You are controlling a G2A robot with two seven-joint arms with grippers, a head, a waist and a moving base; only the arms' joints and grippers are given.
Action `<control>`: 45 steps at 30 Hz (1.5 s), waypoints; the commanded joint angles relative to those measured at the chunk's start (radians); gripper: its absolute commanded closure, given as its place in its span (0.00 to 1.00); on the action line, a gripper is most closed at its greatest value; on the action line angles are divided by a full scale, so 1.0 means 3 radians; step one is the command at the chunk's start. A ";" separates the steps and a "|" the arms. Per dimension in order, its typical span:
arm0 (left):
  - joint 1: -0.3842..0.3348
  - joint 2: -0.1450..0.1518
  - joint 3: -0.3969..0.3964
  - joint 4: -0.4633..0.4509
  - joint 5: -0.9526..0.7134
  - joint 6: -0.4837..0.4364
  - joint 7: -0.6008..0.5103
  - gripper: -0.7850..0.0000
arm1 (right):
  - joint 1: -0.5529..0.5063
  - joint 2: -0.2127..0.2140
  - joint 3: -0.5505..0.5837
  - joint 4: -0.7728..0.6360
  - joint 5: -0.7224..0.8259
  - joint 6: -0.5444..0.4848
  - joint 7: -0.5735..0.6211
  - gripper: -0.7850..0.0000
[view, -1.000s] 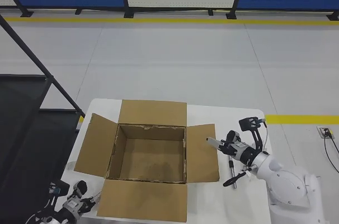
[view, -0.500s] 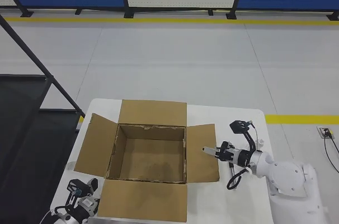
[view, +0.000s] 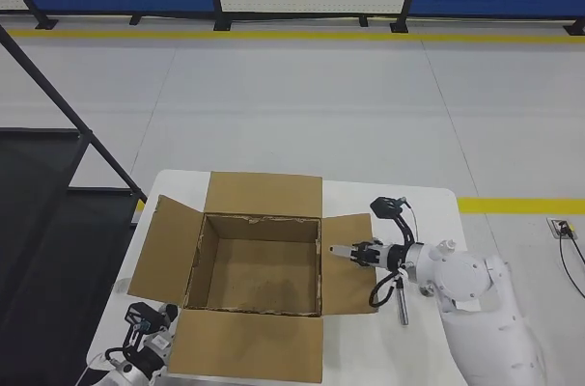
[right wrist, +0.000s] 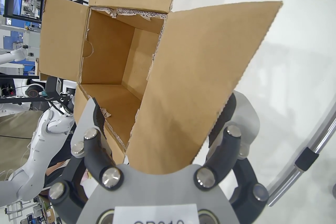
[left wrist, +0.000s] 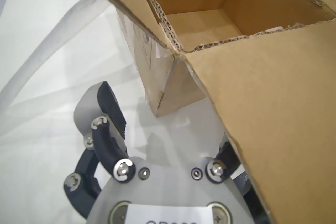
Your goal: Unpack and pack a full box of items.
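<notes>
The cardboard box (view: 264, 193) stands open on the white table (view: 423, 207), all four flaps splayed out and its inside bare. My right gripper (view: 346, 251) hovers over the right flap (right wrist: 194, 59), open, with that flap's edge lying between its fingers (right wrist: 95, 114). My left gripper (left wrist: 168, 128) is open low at the box's front left corner (left wrist: 160, 104); one finger (left wrist: 111, 104) shows and the other is tucked under the front flap (left wrist: 262, 93). From above, the left gripper (view: 160, 328) sits beside that flap's left end.
A slim black and silver pen-like tool (view: 401, 301) lies on the table right of the box, below the right arm, and appears as a silver rod (right wrist: 307, 154) in the right wrist view. A black frame (view: 41, 87) stands left of the table.
My right gripper has moved left from above the pen-like tool onto the box's right flap. The left gripper has crept right and forward toward the front flap's corner.
</notes>
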 commanded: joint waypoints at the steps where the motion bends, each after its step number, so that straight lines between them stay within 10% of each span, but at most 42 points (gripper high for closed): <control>1: -0.0007 0.0003 0.0006 0.0002 -0.0004 0.0016 0.0003 0.00 | 0.0036 0.0004 -0.0037 0.0033 -0.0008 0.0003 -0.0039 0.00; 26: -0.0231 0.0049 0.0106 0.0073 -0.0096 0.0079 -0.0085 0.00 | 0.0150 0.0091 -0.0201 0.0088 -0.0020 0.0115 -0.0427 0.00; 45: -0.0065 0.0097 -0.0080 0.0113 -0.0219 0.0091 0.0092 0.00 | -0.0968 0.0287 0.0437 -0.1312 -0.0787 0.0160 -0.0673 0.00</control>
